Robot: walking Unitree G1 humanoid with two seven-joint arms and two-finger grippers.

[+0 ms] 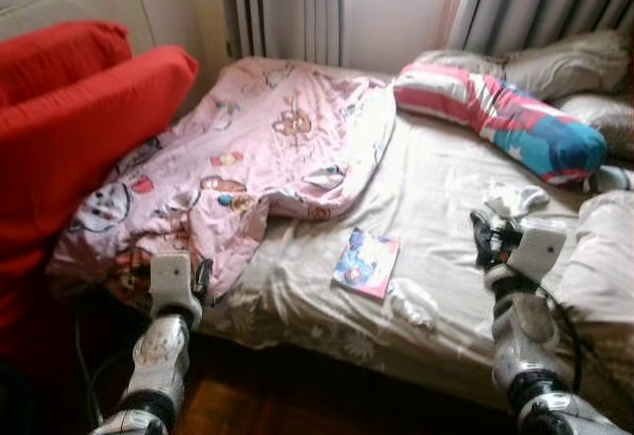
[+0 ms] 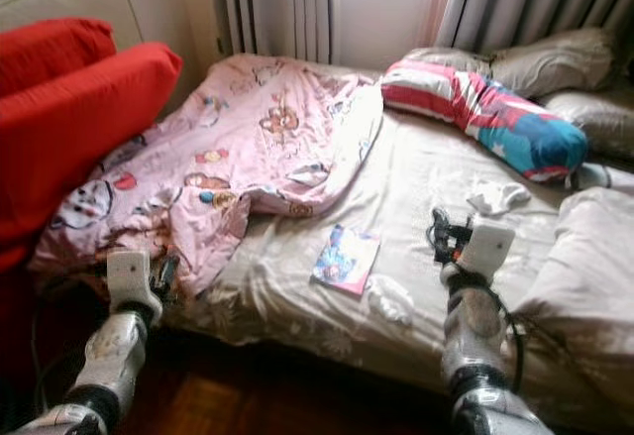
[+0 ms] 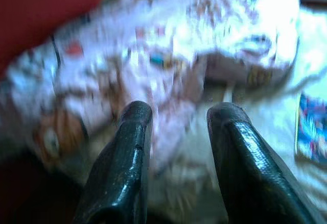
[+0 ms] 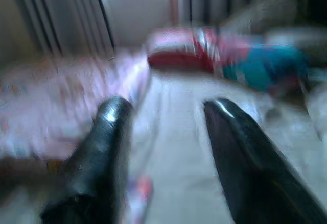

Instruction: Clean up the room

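A crumpled pink cartoon-print blanket (image 1: 267, 148) covers the left half of the bed (image 1: 446, 172). A small colourful book (image 1: 366, 262) lies on the beige sheet near the front edge. A white cloth (image 1: 411, 301) is beside it, and another white piece (image 1: 515, 197) lies further right. My left gripper (image 3: 176, 117) is open and points at the blanket's hanging edge at the bed's front left corner. My right gripper (image 4: 166, 106) is open, high over the sheet to the right of the book, holding nothing.
A long red, white and blue striped pillow (image 1: 505, 118) and grey pillows (image 1: 565, 63) lie at the head of the bed. Big red cushions (image 1: 79, 108) are stacked at the left. Curtains (image 1: 287, 4) hang behind. Dark wooden floor (image 1: 258, 395) runs along the bed front.
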